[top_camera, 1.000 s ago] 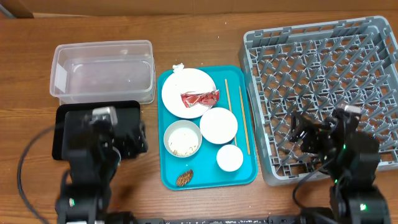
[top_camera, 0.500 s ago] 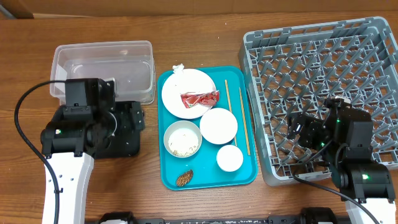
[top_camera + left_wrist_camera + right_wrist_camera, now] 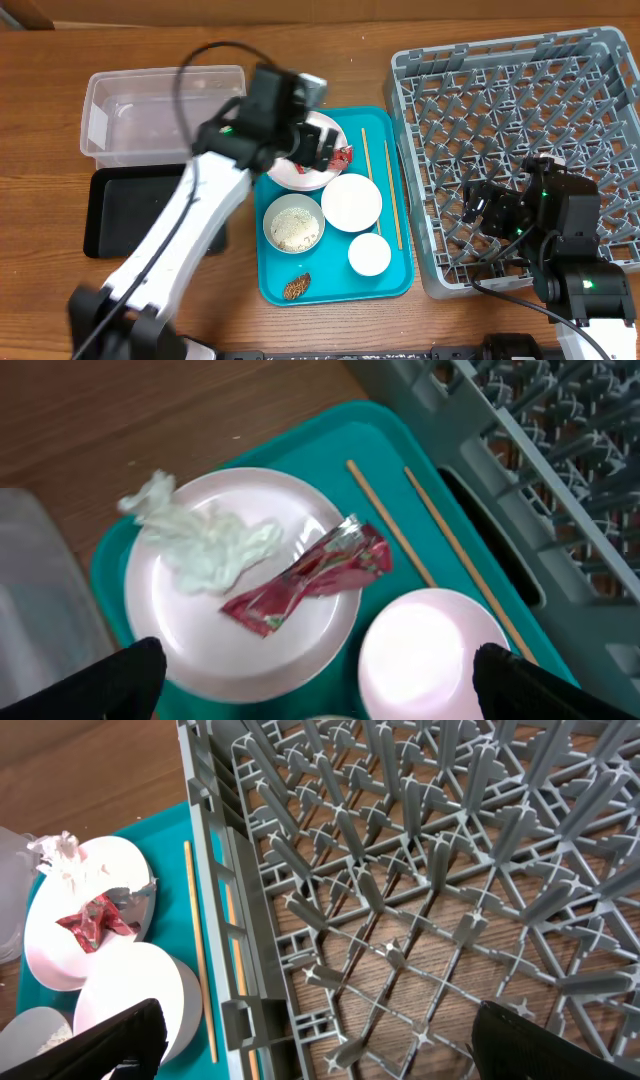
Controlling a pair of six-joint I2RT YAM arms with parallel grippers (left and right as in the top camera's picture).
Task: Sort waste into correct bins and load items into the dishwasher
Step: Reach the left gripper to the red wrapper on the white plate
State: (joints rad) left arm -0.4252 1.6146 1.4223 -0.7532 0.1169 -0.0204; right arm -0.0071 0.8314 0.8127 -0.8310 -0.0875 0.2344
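Wooden tabletop (image 3: 330, 60) all round, and on the left the clear tub (image 3: 150, 110) and black tray (image 3: 120, 215) lay uncovered, because the left gripper (image 3: 320, 678) had swung right from over that black tray to hang above the large plate (image 3: 190, 640) on the teal tray (image 3: 330, 285), fingers spread wide and empty, with the red wrapper (image 3: 310, 575) and crumpled tissue (image 3: 215, 545) lying on the plate just below. That looked like the waste pick getting under way, wrapper first by my guess. Far right, the right gripper (image 3: 320, 1040) had barely stirred above the near side of the grey rack (image 3: 520, 110), jaws wide and empty too.
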